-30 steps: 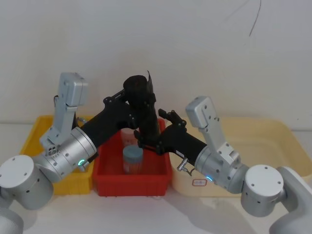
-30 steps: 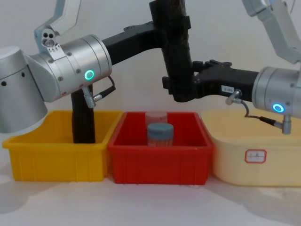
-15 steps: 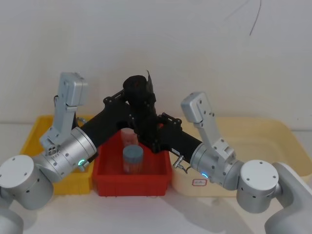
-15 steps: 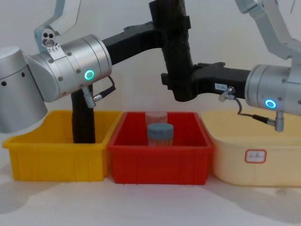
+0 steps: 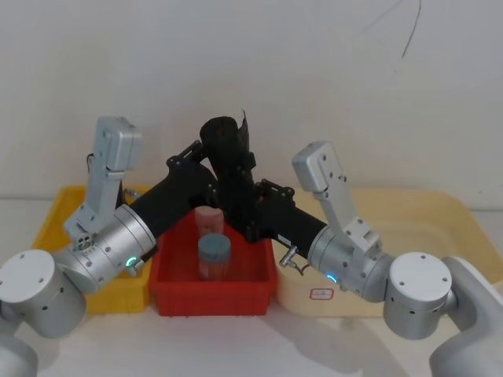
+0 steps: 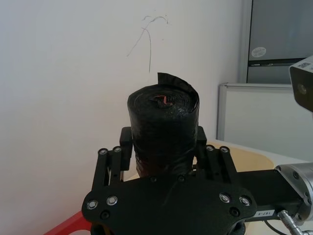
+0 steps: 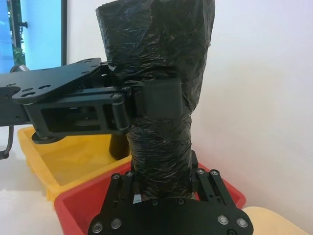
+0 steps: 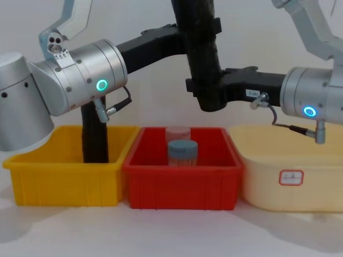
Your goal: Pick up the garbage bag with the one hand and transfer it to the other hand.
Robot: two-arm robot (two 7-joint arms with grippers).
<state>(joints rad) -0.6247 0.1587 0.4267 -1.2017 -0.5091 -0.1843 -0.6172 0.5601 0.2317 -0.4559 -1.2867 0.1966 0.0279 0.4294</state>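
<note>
Fingers (image 7: 164,100) of left gripper (image 8: 199,29), green-lit: opening around garbage bag (image 8: 206,59), upper part; right gripper (image 8: 208,90), blue-lit: closed on its lower part. Bag upright, aloft above red bin (image 8: 182,184). Judged light, firm, slick-filmed; loose flap on top, so grip the body. White label (image 8: 252,92) on right gripper, tag (image 8: 291,176) on cream bin (image 8: 268,160): writing unreadable.

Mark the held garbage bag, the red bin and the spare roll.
garbage bag (image 8: 203,65), chest view, middle of its side.
red bin (image 8: 182,187), chest view, front wall.
spare roll (image 8: 95,139), chest view, its side.
</note>
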